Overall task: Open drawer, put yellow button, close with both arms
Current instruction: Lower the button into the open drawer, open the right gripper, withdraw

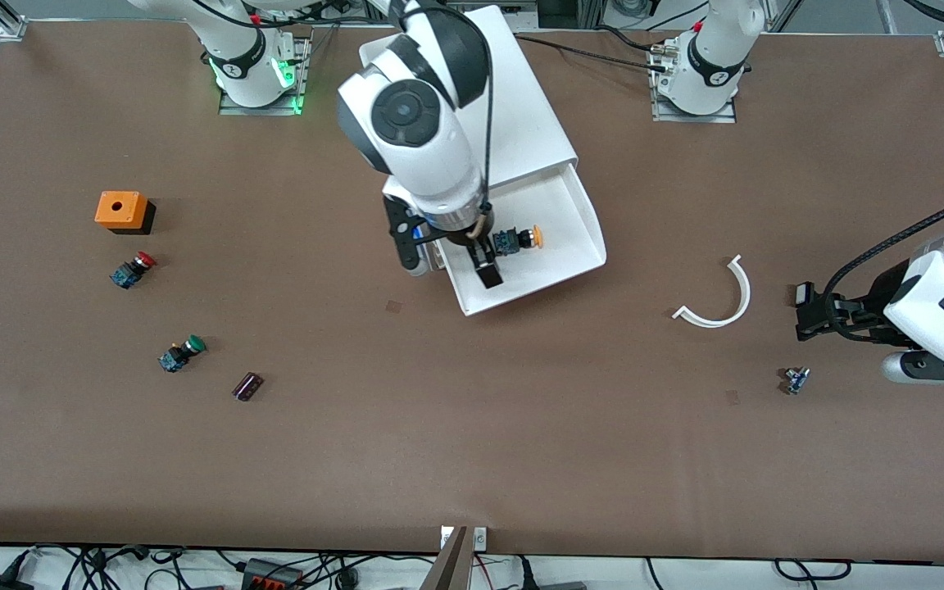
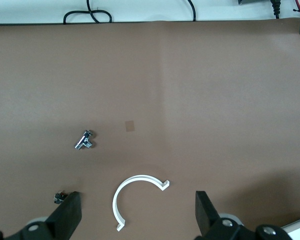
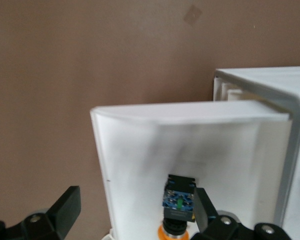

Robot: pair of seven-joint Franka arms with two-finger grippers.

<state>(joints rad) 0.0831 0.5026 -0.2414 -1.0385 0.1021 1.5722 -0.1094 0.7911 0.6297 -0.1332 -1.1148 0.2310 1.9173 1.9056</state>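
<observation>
The drawer (image 1: 564,215) stands pulled out of the white cabinet (image 1: 521,106), toward the front camera. The yellow button (image 1: 519,239) lies on its side inside it. My right gripper (image 1: 445,256) hangs open over the drawer's edge on the right arm's end, holding nothing. In the right wrist view the yellow button (image 3: 179,197) rests on the drawer (image 3: 140,112) floor, right beside one fingertip (image 3: 202,202); the other fingertip (image 3: 67,202) is outside the drawer wall. My left gripper (image 1: 806,311) waits open and empty over the table at the left arm's end.
A white arc piece (image 1: 722,307) lies on the table between the drawer and my left gripper (image 2: 137,205). A small metal part (image 1: 796,379) sits nearer the front camera. At the right arm's end are an orange box (image 1: 117,210), a red button (image 1: 133,270), a green button (image 1: 181,353) and a dark cylinder (image 1: 247,386).
</observation>
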